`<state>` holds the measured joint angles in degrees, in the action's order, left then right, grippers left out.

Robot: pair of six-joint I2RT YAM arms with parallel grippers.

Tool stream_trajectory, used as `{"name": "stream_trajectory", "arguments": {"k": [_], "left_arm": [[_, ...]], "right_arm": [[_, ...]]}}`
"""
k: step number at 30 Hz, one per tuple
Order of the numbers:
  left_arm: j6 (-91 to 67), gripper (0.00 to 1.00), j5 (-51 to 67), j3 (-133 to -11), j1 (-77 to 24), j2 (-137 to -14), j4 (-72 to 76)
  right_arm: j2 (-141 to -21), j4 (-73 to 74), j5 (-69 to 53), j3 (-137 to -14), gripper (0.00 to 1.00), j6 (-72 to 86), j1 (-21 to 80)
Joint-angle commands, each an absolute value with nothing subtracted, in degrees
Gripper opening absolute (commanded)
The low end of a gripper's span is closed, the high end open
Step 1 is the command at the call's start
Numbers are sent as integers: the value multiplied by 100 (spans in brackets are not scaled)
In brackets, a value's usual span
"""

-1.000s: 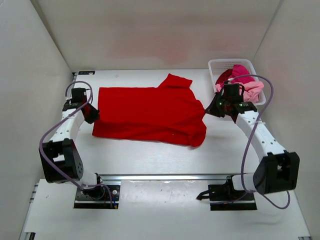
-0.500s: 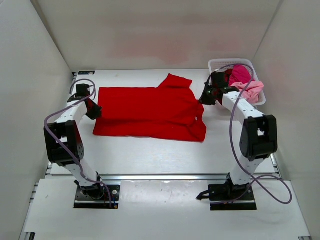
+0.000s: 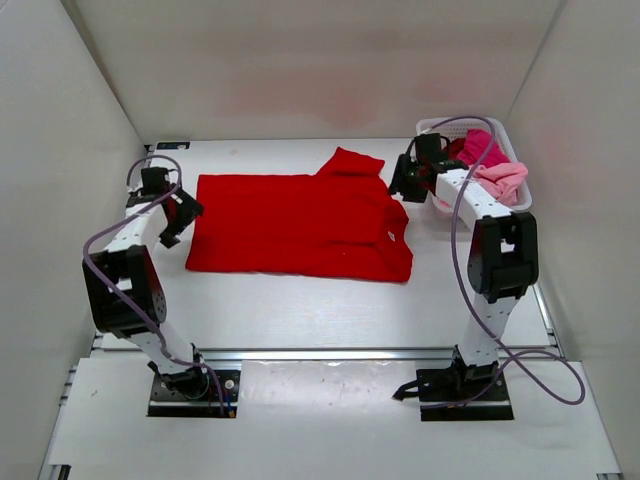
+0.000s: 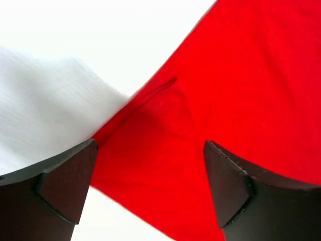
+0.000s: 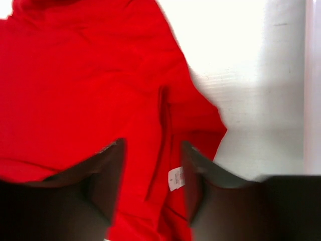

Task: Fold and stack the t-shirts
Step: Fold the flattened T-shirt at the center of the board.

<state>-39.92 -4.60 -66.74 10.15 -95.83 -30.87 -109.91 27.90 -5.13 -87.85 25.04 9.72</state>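
Note:
The bright red t-shirt [image 3: 300, 225] lies spread flat across the middle of the table, one sleeve pointing toward the back. My left gripper [image 3: 181, 222] hovers at its left edge, open; in the left wrist view its gripper [image 4: 150, 186] has wide jaws with the red t-shirt [image 4: 241, 75] lying loose below. At the shirt's right edge my right gripper [image 3: 398, 186] is open too. In the right wrist view that gripper [image 5: 153, 181] stands over the red t-shirt [image 5: 75, 75] and its white neck label [image 5: 175, 179]. A magenta t-shirt [image 3: 480, 145] and a pale pink t-shirt [image 3: 505, 178] sit crumpled in the basket.
The white lattice basket [image 3: 430, 126] stands at the back right, just behind my right gripper. White walls close the table [image 3: 300, 300] in on the left, back and right. The arm bases sit on a metal rail [image 3: 330, 355] at the near edge.
Both grippers have opened and let go of the red t-shirt. The shirt still lies in much the same place, with a slightly straighter near edge.

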Motion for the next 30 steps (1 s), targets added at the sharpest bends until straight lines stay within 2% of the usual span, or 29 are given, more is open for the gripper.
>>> {"name": "stream_trajectory", "arguments": {"k": [1,4,5,6,7,8,9,10,11,12,13,14,15,16,17,18,20,28,30], "left_arm": [[-3753,99,-808,-6662,941,-8834,-3015],[-3788,99,-660,-6470,801,-8518,-3006],[-3753,98,-633,-6225,739,-8334,-2988],[-3762,92,-694,-6101,677,-8054,-2936],[-3779,73,-712,-5769,703,-7946,-2970],[-3823,60,-703,-5487,721,-7728,-2979],[-3823,31,-764,-5258,660,-7578,-2988],[-3806,14,-791,-5178,633,-7541,-2997],[-3780,12,-843,-5038,572,-7411,-3014],[-3744,12,-852,-4906,580,-7392,-2954],[-3735,18,-809,-4791,632,-7392,-2988],[-3761,28,-756,-4720,642,-7383,-2945],[-3814,35,-695,-4520,694,-7322,-2875],[-3832,49,-625,-4483,694,-7295,-2761],[-3832,63,-615,-4343,694,-7295,-2742],[-3858,69,-598,-4290,703,-7330,-2664],[-3928,78,-484,-4158,843,-7365,-2558],[-4192,76,-44,-3973,1116,-7655,-2048],[-4184,71,-88,-3999,1099,-7743,-2022]], "right_arm": [[-10460,2829,-483,-8868,50,2391,941],[-9880,2865,-483,-8431,49,2329,984],[-9557,2822,-536,-8046,43,2286,1080],[-9214,2839,-510,-7624,30,2276,1107],[-9028,2787,-501,-7446,22,2302,1142],[-8600,2751,-484,-6922,6,2303,1230],[-8239,2699,-536,-6465,0,2381,1230],[-8027,2637,-623,-6242,0,2399,1239],[-7659,2558,-781,-5840,1,2443,1239],[-7307,2523,-800,-5479,0,2443,1283],[-7025,2522,-887,-5197,2,2435,1318],[-6909,2514,-896,-5073,4,2426,1310],[-6708,2496,-923,-4810,16,2443,1318],[-6549,2435,-914,-4660,23,2478,1336],[-6504,2313,-1062,-4319,35,2487,1292],[-6452,2268,-1272,-4124,41,2531,1170],[-6451,1962,-1450,-3807,45,2619,1020],[-6583,1398,-1722,-3112,50,2689,905],[-6600,1179,-1819,-2980,50,2785,853]]}}
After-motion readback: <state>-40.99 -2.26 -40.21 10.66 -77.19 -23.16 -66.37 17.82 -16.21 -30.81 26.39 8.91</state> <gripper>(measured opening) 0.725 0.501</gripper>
